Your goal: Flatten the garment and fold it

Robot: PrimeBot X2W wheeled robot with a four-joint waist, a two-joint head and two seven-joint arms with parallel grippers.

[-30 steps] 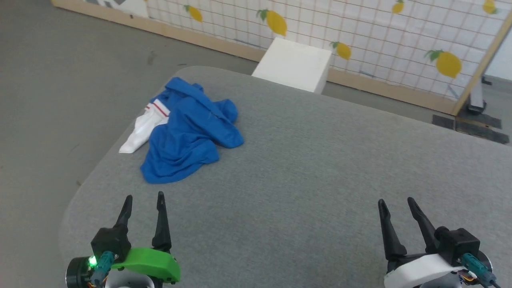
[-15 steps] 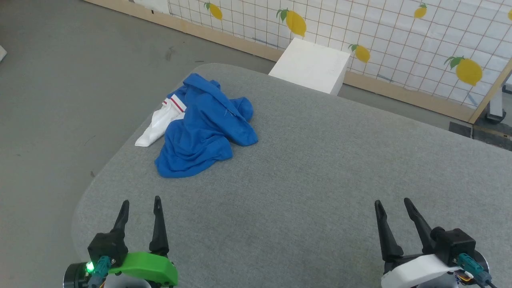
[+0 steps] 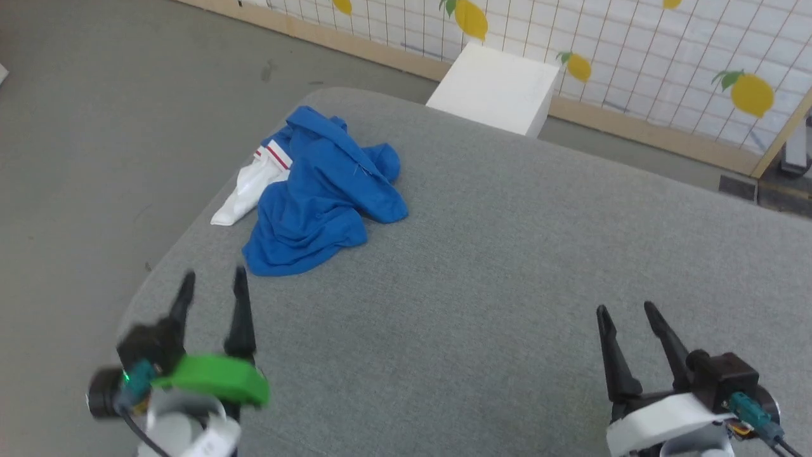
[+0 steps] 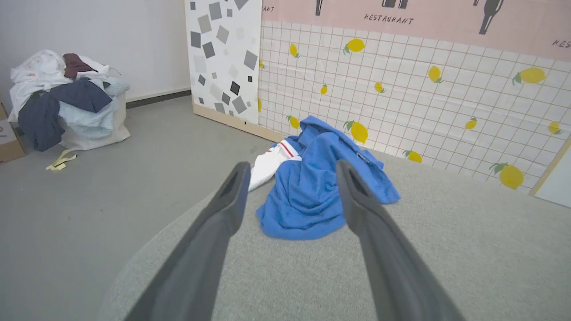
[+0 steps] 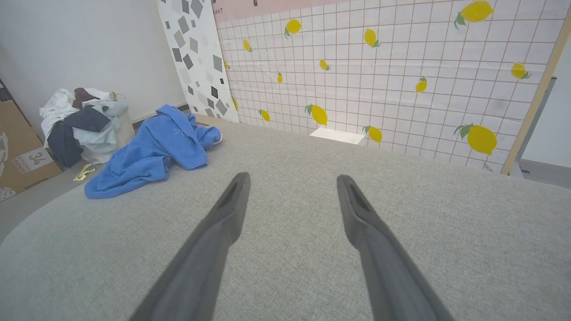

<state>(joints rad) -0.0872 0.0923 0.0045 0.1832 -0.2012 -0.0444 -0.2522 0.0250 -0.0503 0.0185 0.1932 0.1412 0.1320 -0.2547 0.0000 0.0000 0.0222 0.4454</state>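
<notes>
**Change since the earlier frames:** the left gripper [image 3: 214, 279] has climbed from the lower-left corner of the head view toward the cloth, and its body is blurred with motion. The right gripper [image 3: 626, 310] keeps its place at lower right. The whole view has shifted slightly, so the camera has moved too.

**Garment [image 3: 317, 203]:** one. Blue, with a white sleeve and red-striped trim. It lies crumpled in a heap at the upper left of the head view, near the rounded corner of the grey table [image 3: 507, 285]. Nothing touches it.

**Grippers:** two. Both have their fingers spread wide and both are empty.

**Step in hand:** the approach; flattening has not begun.

**Next move:** probably the left gripper reaches the near hem and pinches a single layer, and the right comes across for a second hold.

**Sundries:**
- White box [image 3: 495, 89]: one.
- Lemon-print panel [image 3: 666, 70]: one.
- Laundry heap [image 4: 67, 98] on the floor, upper left of the left wrist view: one.
</notes>
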